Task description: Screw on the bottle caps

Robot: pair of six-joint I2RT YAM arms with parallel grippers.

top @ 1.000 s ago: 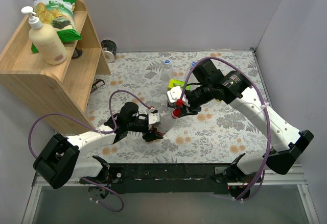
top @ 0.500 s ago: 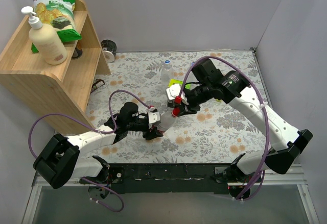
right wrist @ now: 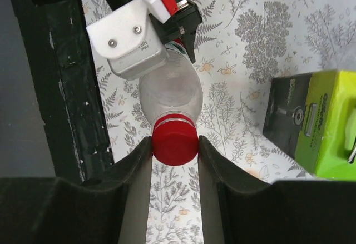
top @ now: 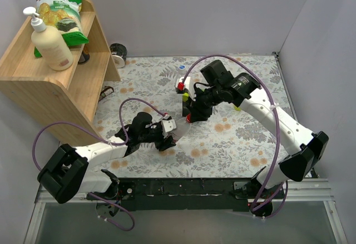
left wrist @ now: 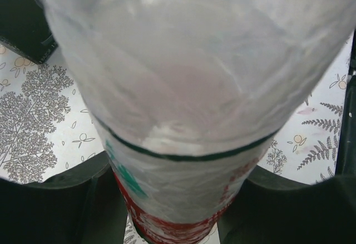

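Note:
My left gripper (top: 168, 134) is shut on a clear bottle with a red-and-white label (left wrist: 183, 116) and holds it tilted over the table, neck toward the right arm. My right gripper (top: 188, 116) is shut on the red cap (right wrist: 175, 145), which sits on that bottle's neck (right wrist: 169, 96); both fingers press the cap's sides. A second clear bottle with a blue cap (top: 181, 67) stands behind the right wrist, partly hidden. The third bottle and the other blue cap are hidden.
A green box (right wrist: 317, 123) lies behind the held bottle. A wooden shelf (top: 67, 91) at the left carries a cream pump bottle (top: 50, 44) and a chip bag (top: 61, 5). A dark jar (top: 118, 54) and glasses (top: 105, 93) lie beside it.
The right wrist has turned and swung left and toward the back while its fingers stay on the red cap. The left arm and bottle have barely moved.

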